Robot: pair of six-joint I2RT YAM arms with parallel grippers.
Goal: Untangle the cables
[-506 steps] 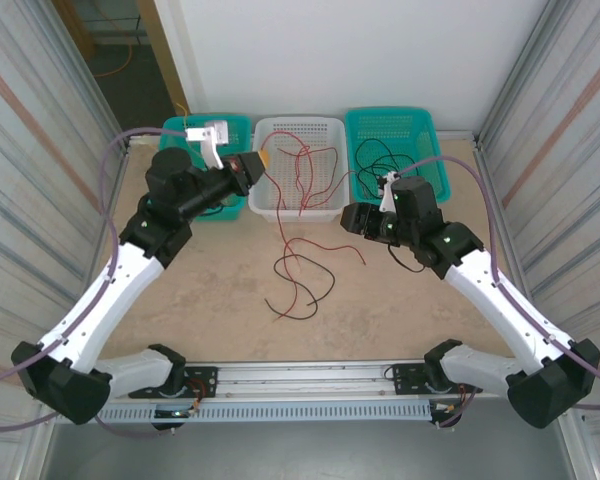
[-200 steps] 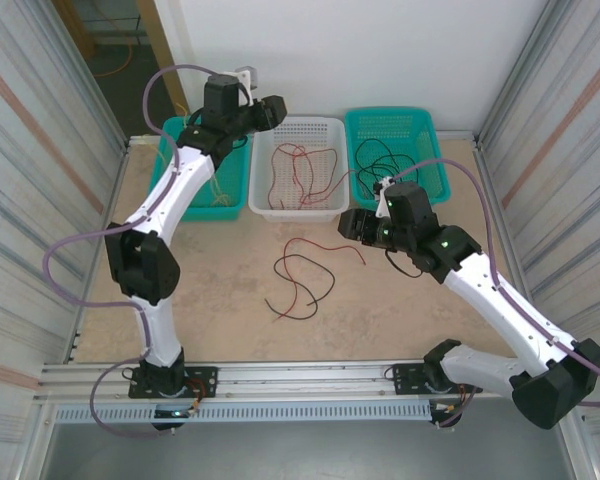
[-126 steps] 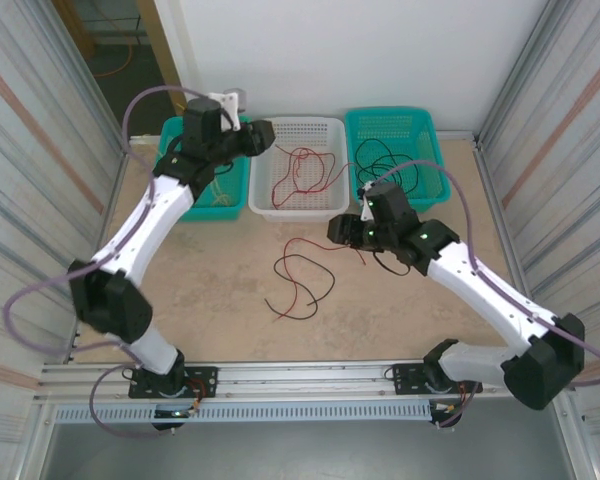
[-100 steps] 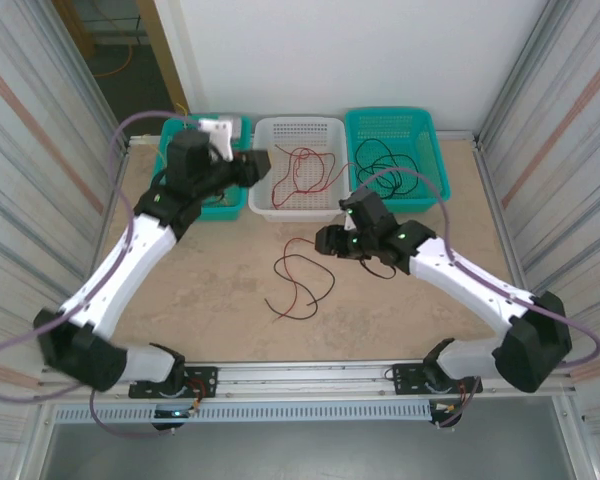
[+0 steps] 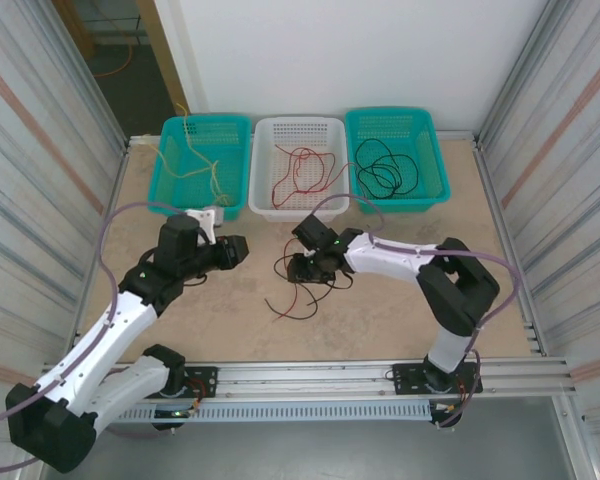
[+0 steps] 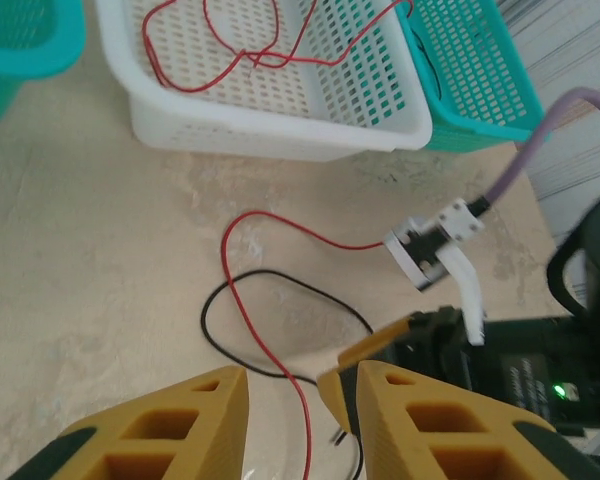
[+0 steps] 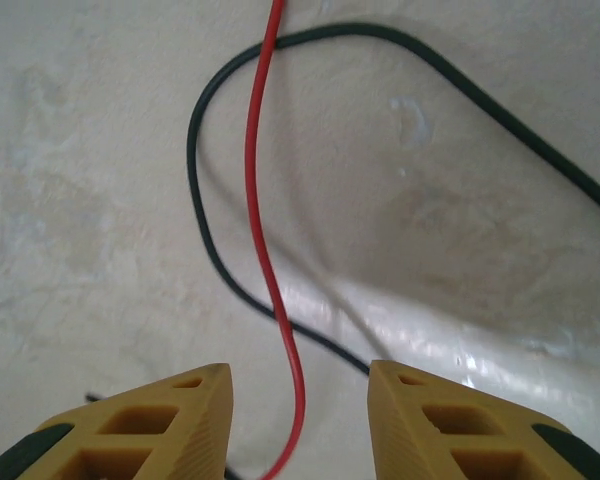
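A red cable point(image 5: 302, 262) and a black cable point(image 5: 296, 303) lie tangled on the table between the arms. My right gripper point(image 5: 296, 268) hangs low over this tangle and is open. In its wrist view the red cable point(image 7: 265, 250) runs between the fingers point(image 7: 150, 425), over a loop of black cable point(image 7: 205, 200). My left gripper point(image 5: 240, 247) is open to the left of the tangle. In its wrist view the red cable point(image 6: 255, 330) and black cable point(image 6: 280, 285) lie ahead of the fingers point(image 6: 170, 425).
Three baskets stand along the back. The left teal basket point(image 5: 170, 170) holds pale yellow cables point(image 5: 195, 160). The white basket point(image 5: 265, 200) holds red cables point(image 5: 300, 170). The right teal basket point(image 5: 430, 160) holds black cables point(image 5: 380, 165). Corrugated walls close both sides.
The left arm swung from the back baskets down to well above the table, left of the tangle. The right arm moved left and down onto the tangled cables.
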